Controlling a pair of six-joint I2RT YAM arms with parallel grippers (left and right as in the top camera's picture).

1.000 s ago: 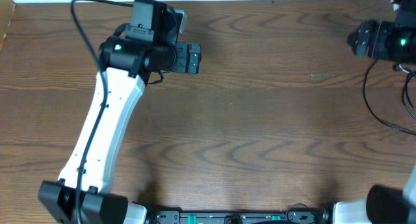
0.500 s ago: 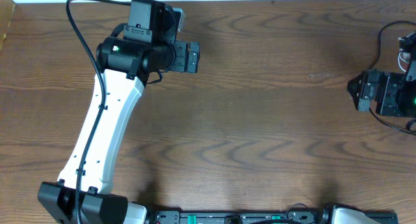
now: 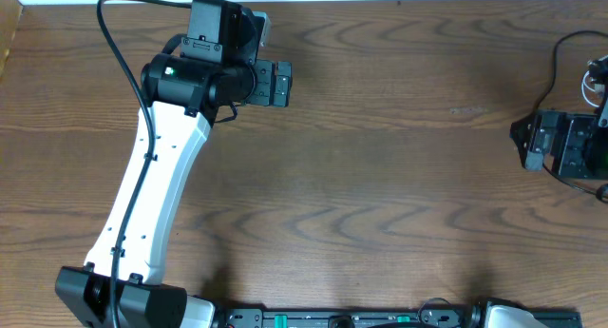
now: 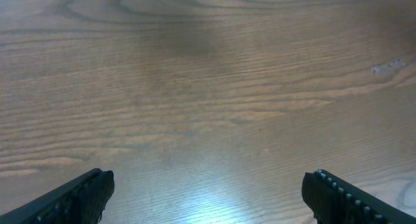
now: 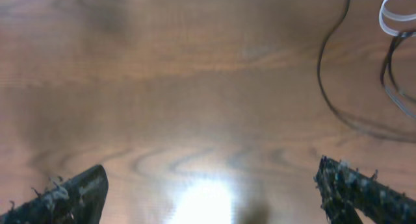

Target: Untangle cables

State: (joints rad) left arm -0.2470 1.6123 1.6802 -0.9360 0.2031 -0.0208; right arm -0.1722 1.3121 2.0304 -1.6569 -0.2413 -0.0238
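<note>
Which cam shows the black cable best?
Right wrist: the black cable runs as a long curve down the right side, clear against the wood. Overhead catches only a short arc at the frame's right edge. Left wrist shows none of it.

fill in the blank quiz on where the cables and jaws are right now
In the right wrist view, the black cable and the white cable lie toward the ___ edge of the picture.
The left jaws and right jaws both stand ___, with nothing between them.
The table has a brown ___-grain top.
Missing words: right; open; wood
</note>
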